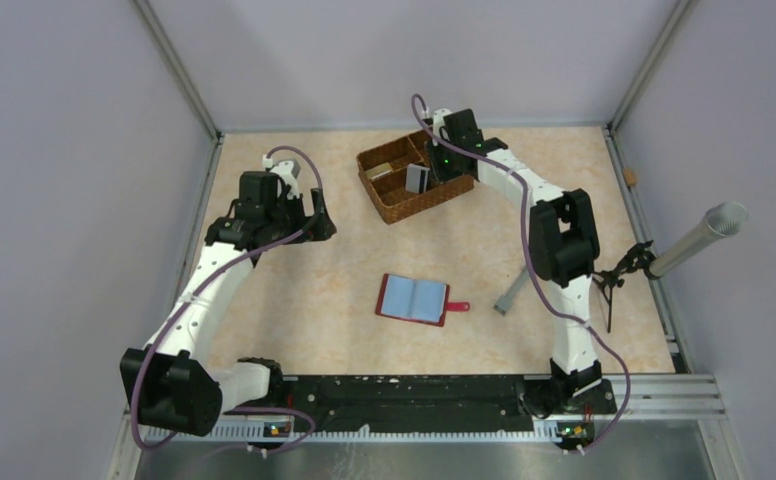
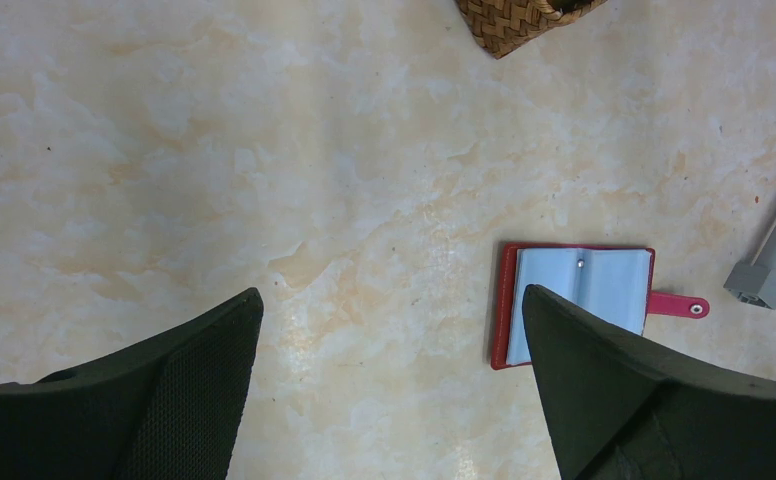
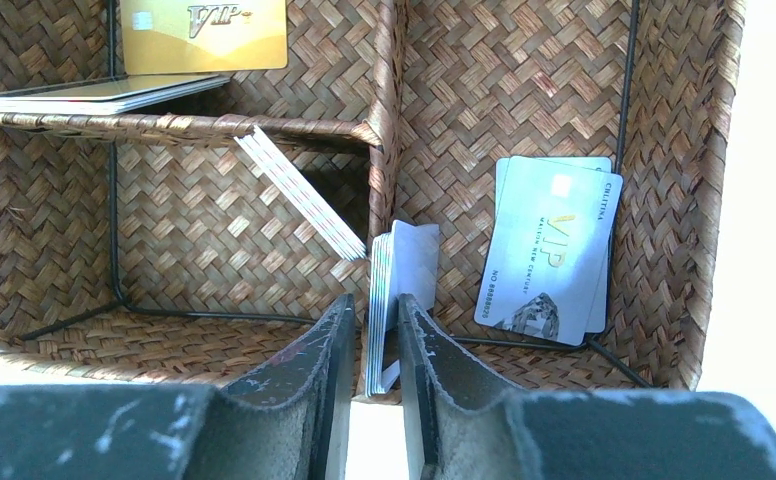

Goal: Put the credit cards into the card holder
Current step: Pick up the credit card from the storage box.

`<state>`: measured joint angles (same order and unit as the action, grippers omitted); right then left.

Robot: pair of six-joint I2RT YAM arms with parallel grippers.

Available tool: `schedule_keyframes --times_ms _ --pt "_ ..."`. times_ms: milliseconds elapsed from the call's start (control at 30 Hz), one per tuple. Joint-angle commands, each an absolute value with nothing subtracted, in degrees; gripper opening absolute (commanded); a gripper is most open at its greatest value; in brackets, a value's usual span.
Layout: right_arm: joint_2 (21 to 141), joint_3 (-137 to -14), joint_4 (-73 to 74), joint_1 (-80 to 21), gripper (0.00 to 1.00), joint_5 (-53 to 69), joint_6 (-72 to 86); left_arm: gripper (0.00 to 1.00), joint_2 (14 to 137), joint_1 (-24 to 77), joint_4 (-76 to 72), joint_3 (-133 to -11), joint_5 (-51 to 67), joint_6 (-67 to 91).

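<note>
Wicker basket (image 3: 524,80) held credit cards (image 3: 409,255); right gripper (image 3: 375,303), jaws narrowly apart, straddled upright stack; grip unclear. Left gripper (image 2: 392,293) gaped wide, empty, over table (image 2: 164,150); red card holder (image 2: 584,285) lay open.

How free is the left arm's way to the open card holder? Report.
Probably yes. The card holder lies open on the table, with nothing between it and the open left gripper; the right gripper is off at the basket.
</note>
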<state>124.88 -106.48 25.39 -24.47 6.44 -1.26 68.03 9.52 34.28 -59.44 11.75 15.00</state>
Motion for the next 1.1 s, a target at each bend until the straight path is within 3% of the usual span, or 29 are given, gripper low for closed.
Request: schedule_keyframes --times_ms 0,467,1067 --pt "119.9 -106.2 24.3 -24.3 0.21 7.8 -0.4 0.99 67.5 9.3 33.0 -59.1 11.8 14.2" --pt "119.1 -106.0 24.2 -24.2 0.20 7.7 -0.4 0.99 67.9 9.3 33.0 -59.1 12.1 14.1" --pt "113.9 -100.6 19.5 -24.2 0.01 0.3 -2.3 0.99 67.8 9.3 32.9 -59.0 12.0 14.1"
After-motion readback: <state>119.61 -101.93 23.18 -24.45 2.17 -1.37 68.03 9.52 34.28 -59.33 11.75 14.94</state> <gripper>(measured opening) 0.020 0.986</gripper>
